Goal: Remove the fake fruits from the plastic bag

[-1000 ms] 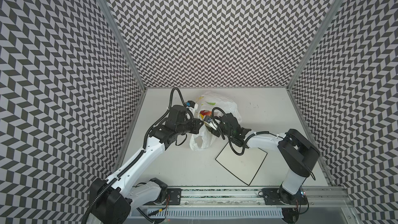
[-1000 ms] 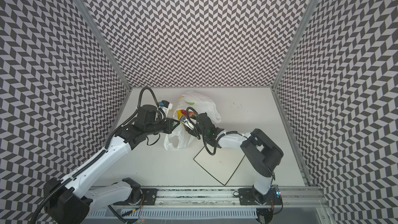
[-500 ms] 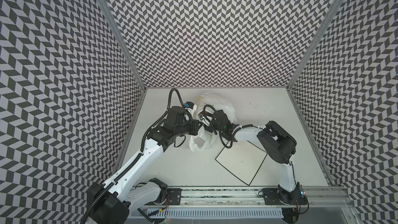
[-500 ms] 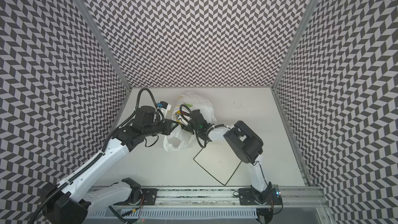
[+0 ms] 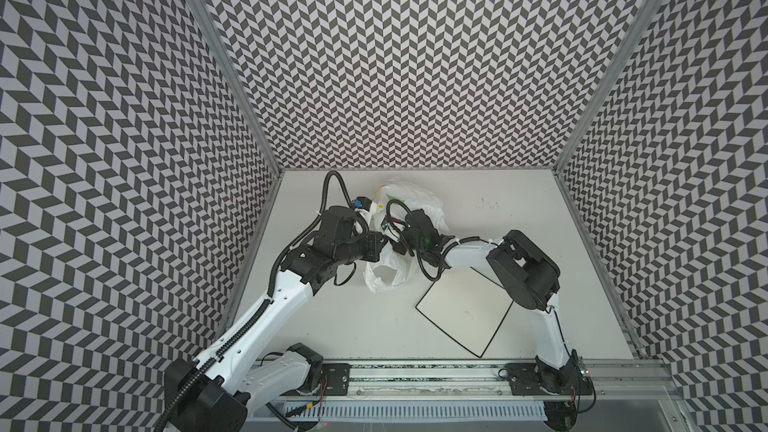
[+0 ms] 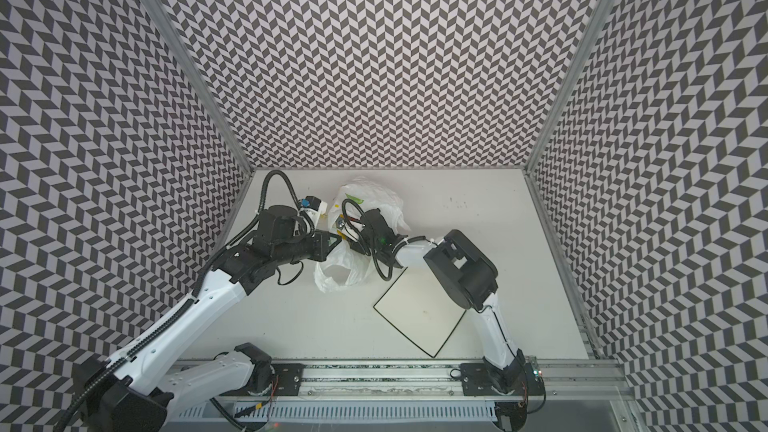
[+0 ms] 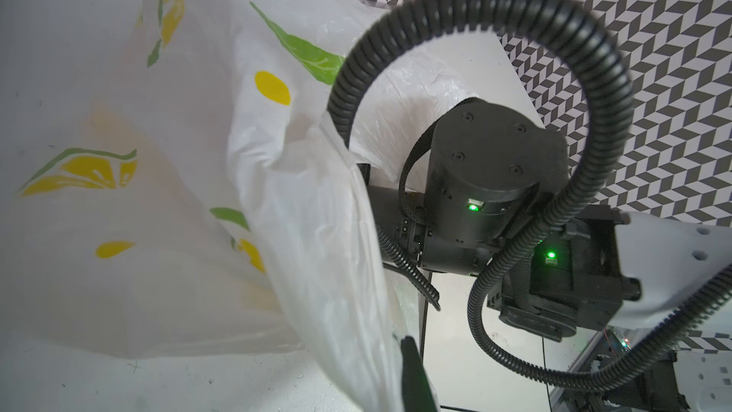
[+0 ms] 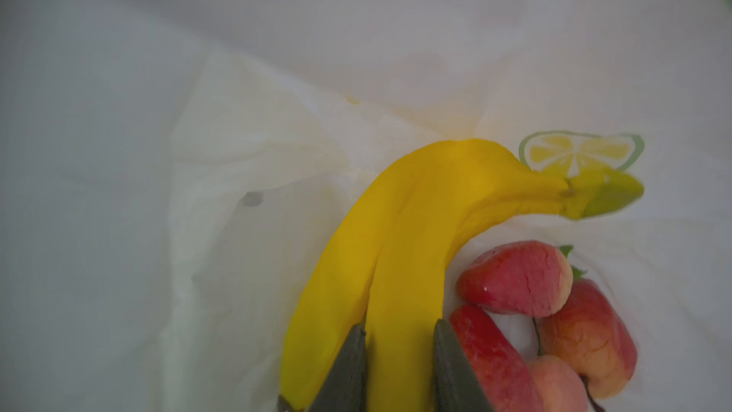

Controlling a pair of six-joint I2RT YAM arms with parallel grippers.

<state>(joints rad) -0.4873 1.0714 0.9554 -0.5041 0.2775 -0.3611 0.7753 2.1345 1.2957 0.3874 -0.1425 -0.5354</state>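
Both top views: crumpled white bag (image 5: 415, 203) (image 6: 376, 197) on the tabletop (image 5: 332, 326) (image 6: 291, 317), mouth and handle loop (image 5: 386, 280) (image 6: 336, 280) at its near end. At the bag's left, left end effector (image 5: 380, 245) (image 6: 332, 243), clenched on a fold of film at the mouth, that edge lifted. From the bag's right, right end effector (image 5: 392, 238) (image 6: 351, 238) sunk into the mouth, tips hidden by film and cabling. Just beside the bag's loop, on its near right, a flat white plate (image 5: 463, 313) (image 6: 419, 313) with a thin black rim.

Left wrist view: bag film with yellow and green prints across most of the frame, one sheet drawn taut down to the left end effector (image 7: 408, 382). Only one dark finger (image 7: 410, 362) in sight, film pressed against it. Beyond the bag's raised edge, the right arm's black wrist (image 7: 487, 176) and a corrugated cable loop (image 7: 594, 53).

Right wrist view: inside the bag, white film all round. Yellow bananas (image 8: 416, 200) lying across the middle, stem next to a lemon-slice print (image 8: 578, 152). Right end effector (image 8: 400, 366) clamped on one banana of the bunch, a dark finger (image 8: 344, 370) against each flank. Huddled against the bananas, also inside the bag: small red apples (image 8: 515, 277) with thin stems and a paler peach-toned fruit (image 8: 554, 384).
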